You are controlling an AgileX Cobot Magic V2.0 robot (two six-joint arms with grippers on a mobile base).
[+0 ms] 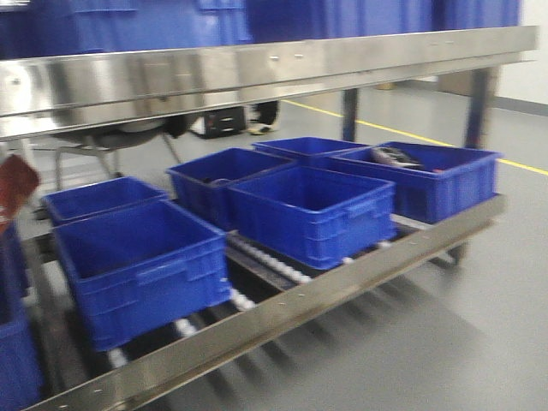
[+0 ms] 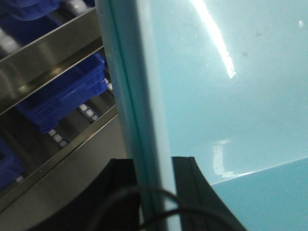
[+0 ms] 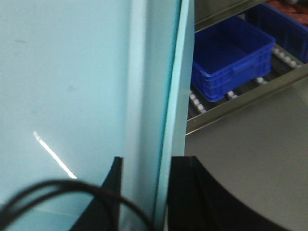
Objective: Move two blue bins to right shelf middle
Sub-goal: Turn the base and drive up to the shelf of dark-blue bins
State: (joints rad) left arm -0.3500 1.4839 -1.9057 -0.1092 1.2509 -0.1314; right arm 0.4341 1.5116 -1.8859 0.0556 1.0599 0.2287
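Holding the pale blue bin (image 2: 231, 96) by its thick rim, I see my left gripper (image 2: 154, 168) and right gripper (image 3: 144, 166) both closed on it, near the steel-railed shelf level (image 1: 274, 73), outside the rack with its dark blue bins (image 1: 308, 210).

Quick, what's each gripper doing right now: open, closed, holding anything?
Left gripper: closed on the rim of a pale blue bin.
Right gripper: closed on a pale blue bin rim too.

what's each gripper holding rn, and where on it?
Left gripper and right gripper each pinch the thick rim of a pale sky-blue bin, jaws straddling the wall. Same bin or two: cannot tell.
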